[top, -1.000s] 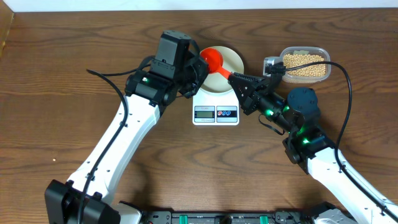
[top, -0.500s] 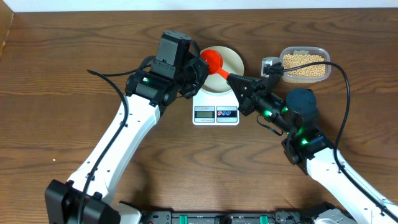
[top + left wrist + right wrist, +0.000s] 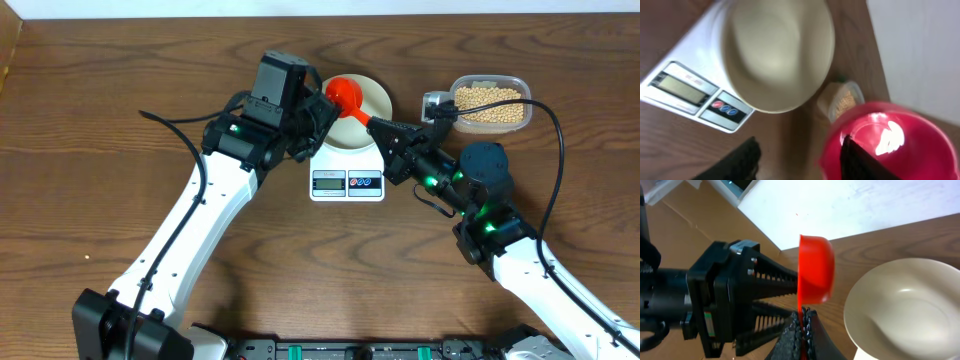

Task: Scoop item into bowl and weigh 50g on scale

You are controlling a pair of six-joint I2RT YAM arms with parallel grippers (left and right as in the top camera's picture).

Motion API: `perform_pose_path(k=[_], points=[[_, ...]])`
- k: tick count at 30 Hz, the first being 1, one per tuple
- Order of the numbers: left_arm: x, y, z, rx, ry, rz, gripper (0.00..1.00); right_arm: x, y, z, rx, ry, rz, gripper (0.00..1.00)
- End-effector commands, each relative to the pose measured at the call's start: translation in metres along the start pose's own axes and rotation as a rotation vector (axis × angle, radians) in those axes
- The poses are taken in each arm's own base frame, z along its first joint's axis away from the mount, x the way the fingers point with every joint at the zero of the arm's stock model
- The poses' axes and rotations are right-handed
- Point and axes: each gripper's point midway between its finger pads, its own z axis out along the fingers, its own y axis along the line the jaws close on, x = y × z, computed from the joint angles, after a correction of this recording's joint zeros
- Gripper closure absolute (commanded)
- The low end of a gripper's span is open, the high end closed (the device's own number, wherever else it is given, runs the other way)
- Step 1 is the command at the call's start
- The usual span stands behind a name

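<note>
The wooden table [image 3: 90,200] is carrying the whole setup, and both arms are reaching in toward its far middle. The left arm [image 3: 190,220] is stretching up from the near left, and the right arm [image 3: 530,270] is coming in from the near right.

The scale [image 3: 347,183] is sitting flat near the middle of the table with its display and buttons facing the near edge. I cannot read the display from any view. The bowl [image 3: 375,100] is resting on the back part of the scale, and its smooth inside is showing in both wrist views.

Off to the right of the bowl, well apart from it, the clear tub [image 3: 488,82] is standing on the table. The beans [image 3: 490,105] are lying inside it.

The left gripper [image 3: 316,118] is hanging just beside the bowl's left rim with its jaws standing apart, gripping nothing. The right gripper [image 3: 802,325] is clamping the thin handle of the red scoop [image 3: 345,95] between its closed fingers. The scoop's cup is hovering over the bowl's left edge, turned on its side, and its mouth is facing the left gripper. One left finger [image 3: 860,160] is showing dark in front of the cup's glossy red inside in the left wrist view.
</note>
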Motion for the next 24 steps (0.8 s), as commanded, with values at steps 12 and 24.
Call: perform_pose_path(k=[12,24], points=[[-0.037,0.034,-0.008,-0.205,-0.18,0.416,0.41,-0.002,-0.063,-0.012,0.254,0.017,-0.004,0.99],[-0.036,0.048,-0.01,-0.284,-0.114,0.746,0.42,-0.036,-0.074,-0.03,0.414,0.058,-0.055,0.99]])
